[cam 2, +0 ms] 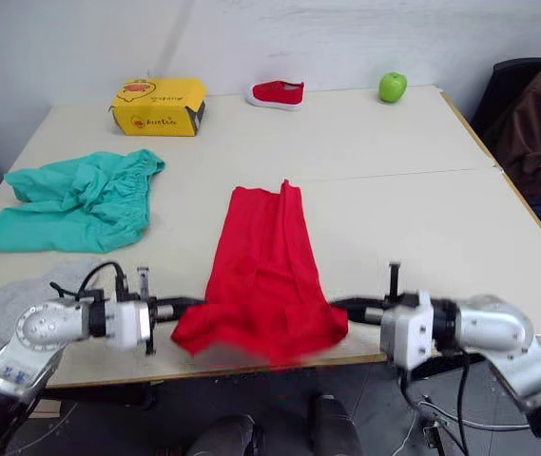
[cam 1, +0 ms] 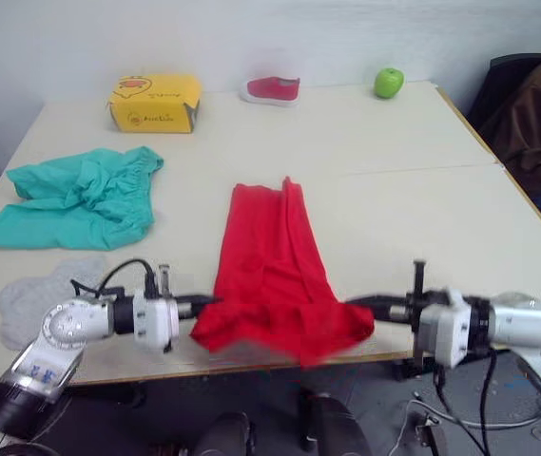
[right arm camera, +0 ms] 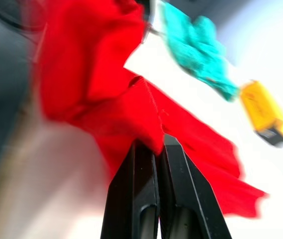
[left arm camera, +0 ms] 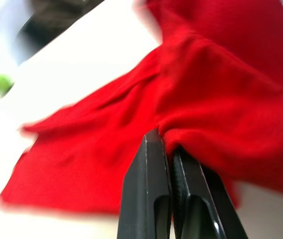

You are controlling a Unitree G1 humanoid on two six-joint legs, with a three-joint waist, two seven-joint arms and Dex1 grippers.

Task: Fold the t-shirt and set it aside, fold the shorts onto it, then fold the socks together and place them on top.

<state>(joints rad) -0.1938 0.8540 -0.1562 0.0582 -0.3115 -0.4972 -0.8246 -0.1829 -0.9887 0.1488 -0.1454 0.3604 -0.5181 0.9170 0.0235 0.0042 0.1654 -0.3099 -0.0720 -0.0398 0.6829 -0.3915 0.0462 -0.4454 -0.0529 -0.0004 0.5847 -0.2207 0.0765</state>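
The red t-shirt (cam 1: 272, 256) lies as a long narrow strip down the middle of the table, its near end lifted at the front edge. My left gripper (cam 1: 205, 302) is shut on the near left corner, and the left wrist view shows the fingers (left arm camera: 153, 169) pinching red cloth. My right gripper (cam 1: 357, 304) is shut on the near right corner (right arm camera: 148, 132). The teal shorts (cam 1: 80, 198) lie crumpled at the left. The grey socks (cam 1: 32, 296) rest by the front left edge, behind my left arm.
At the back of the table (cam 1: 413, 209) stand a yellow box (cam 1: 154, 103), a small red-and-white shoe (cam 1: 272, 90) and a green apple (cam 1: 388, 82). A chair with a brown jacket (cam 1: 536, 123) stands off the right side.
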